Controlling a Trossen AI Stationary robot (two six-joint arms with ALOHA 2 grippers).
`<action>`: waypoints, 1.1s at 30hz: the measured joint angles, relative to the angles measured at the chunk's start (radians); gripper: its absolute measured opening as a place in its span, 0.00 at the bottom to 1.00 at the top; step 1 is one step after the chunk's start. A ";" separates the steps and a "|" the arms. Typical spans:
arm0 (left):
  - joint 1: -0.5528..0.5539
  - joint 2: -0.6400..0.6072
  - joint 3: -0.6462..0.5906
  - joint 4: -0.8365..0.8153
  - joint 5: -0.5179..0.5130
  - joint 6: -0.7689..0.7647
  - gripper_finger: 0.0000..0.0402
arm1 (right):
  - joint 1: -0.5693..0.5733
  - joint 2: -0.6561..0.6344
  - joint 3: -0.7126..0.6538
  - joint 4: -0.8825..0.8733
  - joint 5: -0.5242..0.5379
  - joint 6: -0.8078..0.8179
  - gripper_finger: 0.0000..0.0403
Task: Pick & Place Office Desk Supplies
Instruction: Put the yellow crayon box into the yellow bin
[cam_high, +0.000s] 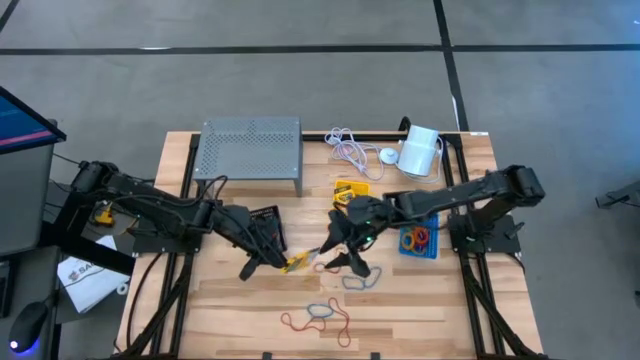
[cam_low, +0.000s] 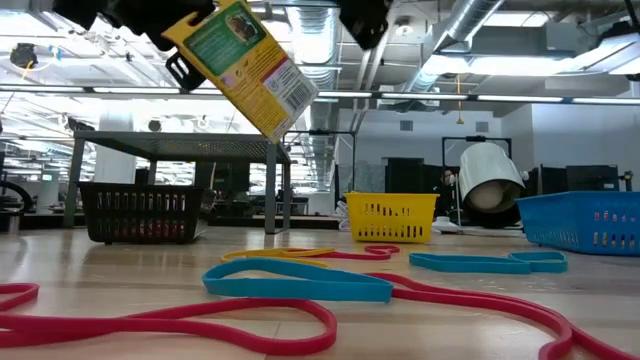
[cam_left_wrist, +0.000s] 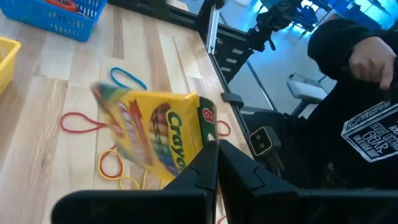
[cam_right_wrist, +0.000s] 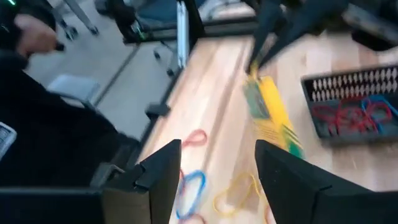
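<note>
**Crayon box, held aloft at mid-bench by the left arm**

Item: crayon box (cam_high: 299, 262), yellow and green, clear of the bench (cam_high: 420, 300), over its middle. In the low view it hangs tilted, long axis slanting down from the jaws that clamp its upper end.

Holder: left gripper (cam_high: 280, 262), jaws closed narrow on one end of the box; the box extends outward from them toward the right arm.

Opposite: right gripper (cam_high: 335, 255), just beside the box's free end, jaws half open and empty; in its wrist view the box lies ahead of them, slightly off centre.

Nearer arm: the left already has it; any hand-over, as judged, turns on the right jaws aligning across the box's narrow width.

Surroundings: black bin (cam_high: 262, 222), yellow bin (cam_high: 351, 191), blue bin (cam_high: 420, 241); rubber bands (cam_high: 318, 318) loose on the bench.
</note>
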 joint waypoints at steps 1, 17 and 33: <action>0.000 0.000 0.000 -0.001 0.001 0.000 0.00 | -0.004 0.018 0.021 -0.014 -0.001 -0.008 0.50; 0.000 0.000 0.000 -0.040 0.003 0.012 0.00 | -0.015 0.200 0.186 -0.057 -0.103 -0.021 0.53; 0.000 0.000 0.000 -0.030 0.003 0.031 0.00 | -0.024 0.203 0.186 0.015 -0.047 -0.068 0.54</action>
